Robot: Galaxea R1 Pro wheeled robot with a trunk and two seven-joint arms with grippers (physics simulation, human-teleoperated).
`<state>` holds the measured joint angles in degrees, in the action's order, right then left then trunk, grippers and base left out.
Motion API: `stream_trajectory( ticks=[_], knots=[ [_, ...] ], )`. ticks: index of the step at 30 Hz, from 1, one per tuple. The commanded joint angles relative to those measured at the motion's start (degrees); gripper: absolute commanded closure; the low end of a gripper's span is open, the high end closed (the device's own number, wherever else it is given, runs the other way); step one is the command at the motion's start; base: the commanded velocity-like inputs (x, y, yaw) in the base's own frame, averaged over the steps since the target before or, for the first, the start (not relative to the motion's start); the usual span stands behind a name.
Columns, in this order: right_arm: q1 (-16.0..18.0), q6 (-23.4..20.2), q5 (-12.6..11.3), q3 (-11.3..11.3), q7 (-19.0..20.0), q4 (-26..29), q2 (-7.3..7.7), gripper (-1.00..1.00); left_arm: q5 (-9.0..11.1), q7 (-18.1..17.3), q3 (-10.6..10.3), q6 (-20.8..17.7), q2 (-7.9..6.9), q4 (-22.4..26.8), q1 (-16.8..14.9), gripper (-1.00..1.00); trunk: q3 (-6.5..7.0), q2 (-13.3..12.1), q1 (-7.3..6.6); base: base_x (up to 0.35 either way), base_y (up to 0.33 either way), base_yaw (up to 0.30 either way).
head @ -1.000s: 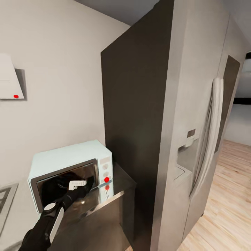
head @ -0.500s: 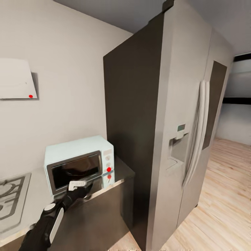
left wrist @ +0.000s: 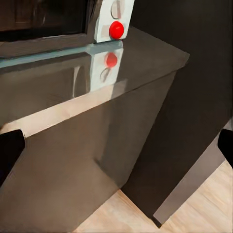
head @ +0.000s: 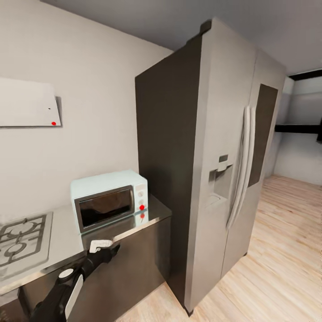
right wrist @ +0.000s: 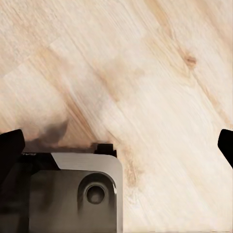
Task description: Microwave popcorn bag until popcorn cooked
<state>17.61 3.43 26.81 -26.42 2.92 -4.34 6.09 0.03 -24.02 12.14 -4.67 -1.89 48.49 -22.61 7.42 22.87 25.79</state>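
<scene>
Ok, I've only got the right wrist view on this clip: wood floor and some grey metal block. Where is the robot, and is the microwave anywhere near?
Observer: Yes. In the head view the microwave stands on the countertop, beside a tall refrigerator.
Operator: Door open or closed?
Observer: It looks closed; the dark glass sits flush with the front.
Operator: Is the left arm doing anything?
Observer: The left gripper is held out in front of the countertop's edge, below the microwave, touching nothing.
Operator: Holding the bag?
Observer: No. In the left wrist view its fingertips sit wide apart with nothing between them.
</scene>
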Motion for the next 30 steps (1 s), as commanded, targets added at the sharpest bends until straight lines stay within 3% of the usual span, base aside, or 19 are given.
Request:
stream_trajectory(
  ticks=[1, 5, 9, 11, 14, 16, 19, 22, 26, 30],
  knots=[
    [0.1, 0.3, 0.4, -0.5, 0.0, -0.2, 0.06, -1.0, 0.0, -0.4, 0.2, 1.1, 0.04, -1.4, 0.0, -1.0, -0.03, 0.0, 0.0, -0.152, 0.0, 0.0],
    [0.1, 0.3, 0.4, -0.5, -0.1, -0.2, 0.06, -1.0, 0.0, -0.4, 0.2, 6.6, -0.15, -15.0, 0.0, -1.0, -0.03, 0.0, 0.0, -0.041, 0.0, 0.0],
    [0.1, 0.4, 0.4, -0.5, -0.2, -0.2, 0.07, -1.0, 0.1, -0.4, 0.3, 7.9, -0.59, -17.2, 0.0, -1.0, -0.03, 0.0, 0.0, -0.002, 0.0, 0.0],
    [0.1, 0.3, 0.4, -0.5, -0.3, -0.2, 0.06, -1.0, 0.1, -0.4, 0.4, 7.9, -0.7, -21.0, 0.0, -1.0, -0.03, 0.0, 0.0, 0.0, 0.0, 0.0],
    [0.1, 0.3, 0.4, -0.5, -0.3, -0.2, 0.09, -1.0, 0.1, 2.0, 0.3, 8.1, -1.31, -39.4, 0.0, -1.0, -0.03, 0.0, 0.0, 0.0, 0.0, 0.0],
    [0.1, 0.3, 0.4, -0.5, -0.3, -0.2, 0.11, -1.0, 0.1, 7.0, 0.2, 7.6, -1.76, -45.1, 0.0, -1.0, -0.03, 0.0, 0.0, 0.0, 0.0, 0.0],
    [0.1, 0.4, 0.4, -0.5, -0.3, -0.2, 0.14, -1.0, 0.1, 14.1, 0.2, 7.0, -2.18, -46.8, 1.8, -1.0, -0.03, 0.0, 0.0, 0.0, 0.0, 0.0],
    [0.1, 0.5, 0.4, -0.5, -0.3, -0.2, 0.15, -1.0, 0.1, 20.5, 0.1, 5.0, -2.77, -47.2, 7.7, -1.0, -0.03, 0.0, 0.0, 0.0, 0.0, 0.0],
    [0.1, 0.7, 0.4, -0.5, -0.3, -0.2, 0.28, -1.0, 0.1, 23.0, -0.1, -1.3, -2.93, -47.3, 16.0, -1.0, -0.03, 0.0, 0.0, 0.0, 0.0, 0.0],
    [0.1, 0.7, 0.4, -0.5, -0.3, -0.2, 0.32, -1.0, 0.1, 23.3, -0.1, -3.1, -2.94, -47.3, 20.4, -1.0, -0.03, 0.0, 0.0, 0.0, 0.0, 0.0]
  ],
)
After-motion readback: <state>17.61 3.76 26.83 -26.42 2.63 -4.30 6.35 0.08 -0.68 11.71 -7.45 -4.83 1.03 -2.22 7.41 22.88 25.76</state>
